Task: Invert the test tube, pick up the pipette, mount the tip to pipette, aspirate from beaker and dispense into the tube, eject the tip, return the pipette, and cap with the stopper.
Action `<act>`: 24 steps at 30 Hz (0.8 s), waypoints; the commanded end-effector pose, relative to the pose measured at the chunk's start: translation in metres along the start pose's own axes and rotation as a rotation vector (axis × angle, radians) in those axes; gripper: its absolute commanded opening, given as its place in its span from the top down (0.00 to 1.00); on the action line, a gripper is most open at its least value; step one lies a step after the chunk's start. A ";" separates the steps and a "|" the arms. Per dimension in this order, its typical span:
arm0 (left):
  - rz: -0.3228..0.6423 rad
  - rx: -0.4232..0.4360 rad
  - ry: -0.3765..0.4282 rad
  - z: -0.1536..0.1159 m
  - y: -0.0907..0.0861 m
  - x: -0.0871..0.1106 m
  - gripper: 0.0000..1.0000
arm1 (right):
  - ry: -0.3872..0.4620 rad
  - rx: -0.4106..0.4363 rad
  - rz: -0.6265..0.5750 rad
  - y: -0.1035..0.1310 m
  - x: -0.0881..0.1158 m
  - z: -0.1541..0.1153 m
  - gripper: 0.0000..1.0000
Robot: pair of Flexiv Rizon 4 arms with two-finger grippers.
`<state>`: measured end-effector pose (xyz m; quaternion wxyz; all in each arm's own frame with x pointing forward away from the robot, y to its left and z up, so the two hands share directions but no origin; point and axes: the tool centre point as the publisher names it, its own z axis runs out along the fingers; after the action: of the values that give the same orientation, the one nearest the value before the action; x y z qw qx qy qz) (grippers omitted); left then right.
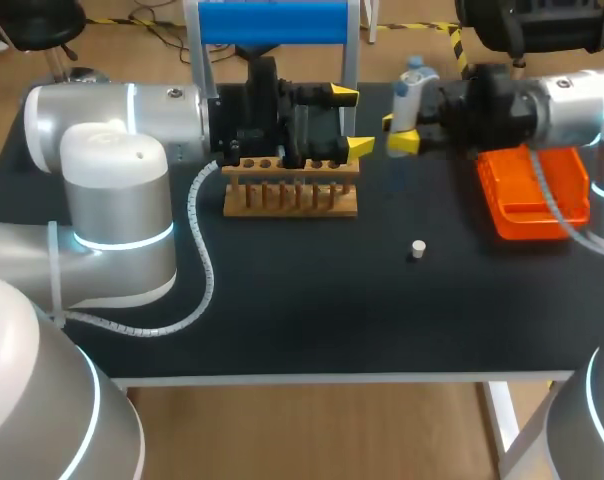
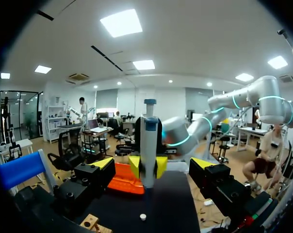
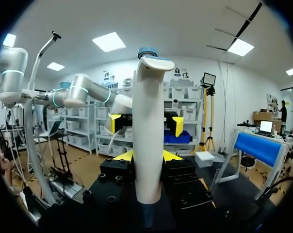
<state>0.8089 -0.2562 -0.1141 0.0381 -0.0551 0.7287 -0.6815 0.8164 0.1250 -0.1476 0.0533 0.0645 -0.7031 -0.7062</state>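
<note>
My right gripper [image 1: 397, 130] is shut on a white pipette with a blue top [image 1: 413, 82], held upright above the table's far side. In the right wrist view the pipette [image 3: 149, 136] stands between my right gripper's [image 3: 147, 156] yellow tips. My left gripper [image 1: 352, 121] is open just left of it, above the right end of the wooden tube rack [image 1: 290, 192], and faces the pipette. From the left wrist, the pipette [image 2: 148, 145] stands ahead of my left gripper [image 2: 154, 165], beyond its wide-apart fingers. A small white stopper [image 1: 418, 248] lies on the black table.
An orange tray [image 1: 534, 190] sits at the right, under my right arm. A blue-topped stand [image 1: 272, 22] rises behind the rack at the far edge. My left arm's cable [image 1: 204, 262] trails over the table's left part.
</note>
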 end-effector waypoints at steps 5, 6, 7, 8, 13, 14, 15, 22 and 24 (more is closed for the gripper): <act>0.000 -0.001 -0.003 0.001 0.000 0.000 0.00 | -0.020 0.003 0.001 0.002 0.007 0.022 1.00; 0.000 -0.001 -0.003 0.001 0.000 0.000 0.00 | -0.019 0.003 0.001 0.002 0.007 0.023 1.00; 0.000 -0.001 -0.003 0.001 0.000 0.000 0.00 | -0.019 0.004 0.001 0.002 0.007 0.024 1.00; 0.000 -0.001 -0.003 0.001 0.000 0.000 0.00 | -0.019 0.004 0.002 0.002 0.007 0.025 1.00; 0.000 -0.001 -0.003 0.001 0.000 0.000 0.00 | -0.025 -0.001 0.001 0.002 0.008 0.033 1.00; 0.000 -0.001 -0.003 0.001 0.000 0.000 0.00 | -0.029 -0.005 0.002 0.002 0.007 0.034 1.00; 0.000 -0.001 -0.003 0.001 0.000 0.000 0.00 | -0.030 -0.007 0.004 0.002 0.006 0.037 1.00; 0.000 -0.001 -0.003 0.001 0.000 0.000 0.00 | -0.072 -0.014 0.015 0.001 0.004 0.047 1.00; 0.000 -0.001 -0.003 0.001 0.000 0.000 0.00 | -0.083 -0.013 0.020 0.000 0.004 0.049 1.00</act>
<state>0.8090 -0.2562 -0.1141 0.0382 -0.0552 0.7287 -0.6815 0.8083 0.1682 -0.1467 0.0364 0.0337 -0.7007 -0.7117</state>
